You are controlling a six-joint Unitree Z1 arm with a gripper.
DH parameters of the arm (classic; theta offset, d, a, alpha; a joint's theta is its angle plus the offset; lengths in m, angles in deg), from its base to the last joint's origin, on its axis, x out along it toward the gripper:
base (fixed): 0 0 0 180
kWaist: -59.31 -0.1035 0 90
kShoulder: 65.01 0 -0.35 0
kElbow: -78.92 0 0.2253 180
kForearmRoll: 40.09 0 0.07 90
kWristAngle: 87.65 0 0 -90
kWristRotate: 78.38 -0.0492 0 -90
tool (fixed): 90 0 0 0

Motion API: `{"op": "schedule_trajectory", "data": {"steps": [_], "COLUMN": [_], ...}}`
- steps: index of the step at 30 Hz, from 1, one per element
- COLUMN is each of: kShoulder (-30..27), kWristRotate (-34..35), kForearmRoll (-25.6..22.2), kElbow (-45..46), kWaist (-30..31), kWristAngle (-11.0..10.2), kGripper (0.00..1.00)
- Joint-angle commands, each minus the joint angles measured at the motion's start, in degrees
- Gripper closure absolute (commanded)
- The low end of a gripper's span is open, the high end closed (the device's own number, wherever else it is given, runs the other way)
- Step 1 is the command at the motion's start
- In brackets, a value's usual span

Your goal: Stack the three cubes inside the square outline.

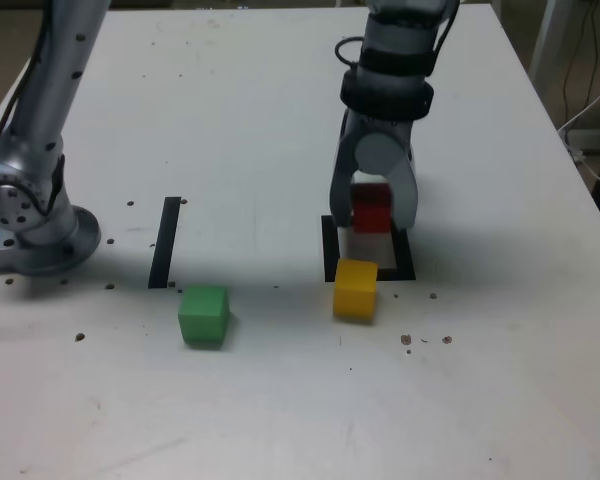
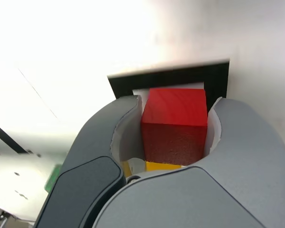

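Sitting nearest the ext. cam, green [image 1: 203, 316] is on the table [image 1: 270, 410], just off the near end of the stripe [image 1: 165, 243], approx. level w/ yellow. Yellow [image 1: 355, 291] is upright at the near edge of the outline [image 1: 330, 248], partly covering its near bar in the ext. view, so mostly outside the white centre.

A bit further back, red [image 1: 372, 209] is over the far part of the outline, betw. the fingers of the gripper [image 1: 373, 222]. Fingers look clamped on red, one each side, pads against opposite faces per the wrist view; can't tell if its underside touches the table. The arm [image 1: 388, 92] reaches in from the ext. view's far side.

Handling, my guess: red is prob. light, stiff painted wood, faint grain on the face; won't squash or break easily, but smooth paint may slip or twist if pinched off-centre. Best hold = mid-height, flat on two opp. faces, as now approx. Set it down square & central, then open evenly so neither pad drags it. Yellow's v. close to the near side, so watch for a finger knocking it. Same grip should do for yellow & green.
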Motion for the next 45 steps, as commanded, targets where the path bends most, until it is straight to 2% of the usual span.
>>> {"op": "schedule_trajectory", "data": {"steps": [1, 8, 16, 18, 20, 25, 27, 35, 45], "kShoulder": [0.6, 1.1, 1.4, 1.5, 1.8, 1.9, 1.8, 0.4, -7.0], "kWristRotate": [0.8, 2.1, 3.4, 3.5, 3.5, 3.3, 3.2, 3.3, 5.8], "kForearmRoll": [-0.1, 0.1, 0.5, 0.7, 1.0, 1.9, 2.2, 3.4, 4.4], "kElbow": [-0.1, 0.1, 1.3, 1.5, 1.9, 2.9, 3.1, 4.3, 9.3], "kWaist": [0.5, 1.7, 1.8, 1.8, 1.8, 1.8, 1.8, 1.8, 2.2], "kWristAngle": [0.5, 1.7, 1.8, 1.8, 1.8, 1.9, 1.9, 1.5, -2.8], "kGripper": [0.80, 0.80, 0.79, 0.77, 0.64, 0.13, 0.03, 0.00, 0.00]}}
